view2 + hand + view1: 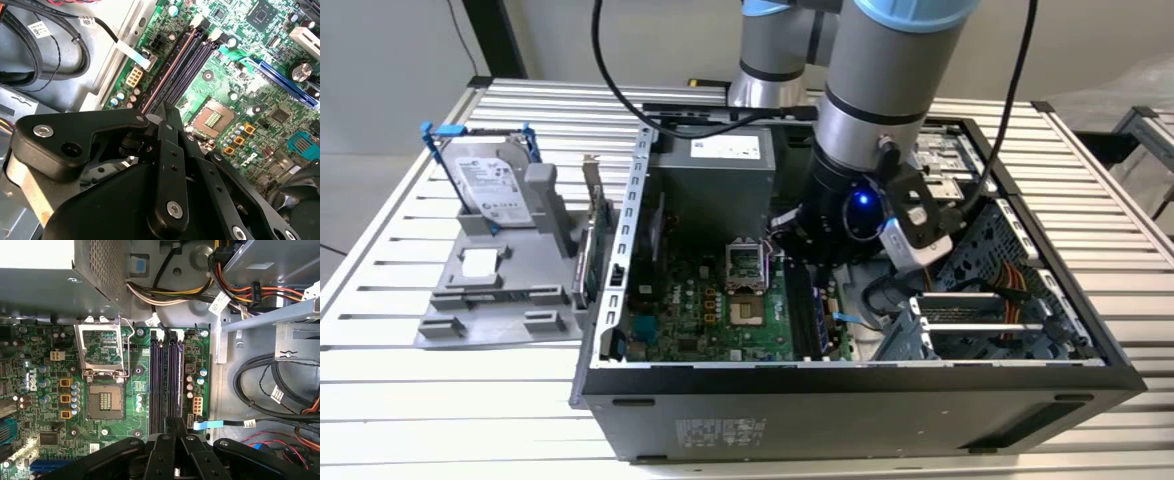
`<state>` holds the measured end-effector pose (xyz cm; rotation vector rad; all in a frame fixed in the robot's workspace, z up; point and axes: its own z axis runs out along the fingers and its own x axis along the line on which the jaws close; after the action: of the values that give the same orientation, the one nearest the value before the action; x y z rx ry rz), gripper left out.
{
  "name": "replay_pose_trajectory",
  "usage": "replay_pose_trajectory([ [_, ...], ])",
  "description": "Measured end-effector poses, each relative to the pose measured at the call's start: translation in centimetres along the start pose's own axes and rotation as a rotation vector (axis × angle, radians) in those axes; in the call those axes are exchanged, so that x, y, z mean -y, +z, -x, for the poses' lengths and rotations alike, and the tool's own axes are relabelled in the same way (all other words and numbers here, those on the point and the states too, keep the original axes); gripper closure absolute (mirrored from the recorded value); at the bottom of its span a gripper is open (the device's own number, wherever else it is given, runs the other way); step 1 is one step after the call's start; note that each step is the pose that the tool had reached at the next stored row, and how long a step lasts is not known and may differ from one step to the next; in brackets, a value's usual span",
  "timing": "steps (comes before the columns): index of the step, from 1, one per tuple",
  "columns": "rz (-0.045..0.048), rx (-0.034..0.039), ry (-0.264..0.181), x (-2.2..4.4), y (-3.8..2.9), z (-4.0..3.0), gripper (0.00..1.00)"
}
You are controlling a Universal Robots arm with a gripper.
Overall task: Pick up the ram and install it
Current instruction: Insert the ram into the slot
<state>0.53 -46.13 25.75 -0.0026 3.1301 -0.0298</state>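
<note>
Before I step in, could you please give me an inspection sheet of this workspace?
Surface: slatted metal table.
Job's things: memory slots look unfilled; I cannot tell where the ram is.
Clutter: gray fixture holding a hard drive, beside the case.
Grippers: hand low over the memory slots, inside the case.
Cables: black wire bundles beside the motherboard.
Surroundings: open computer case on the table.

A robotics lab or test bench — an open computer case [854,400] lies on a table of metal slats [400,400], with 1 industrial arm [887,90] reaching into it. Beside the case, a grey fixture [494,300] holds a hard drive [494,185] upright — parts staged for assembly, with a bare floor beyond.
</note>
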Motion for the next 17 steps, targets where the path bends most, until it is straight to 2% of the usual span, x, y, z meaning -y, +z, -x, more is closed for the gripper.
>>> replay_pose_trajectory([
  [17, 0.0000, 0.0000, -0.001, 0.01, -0.31, -0.47, 1.00],
])
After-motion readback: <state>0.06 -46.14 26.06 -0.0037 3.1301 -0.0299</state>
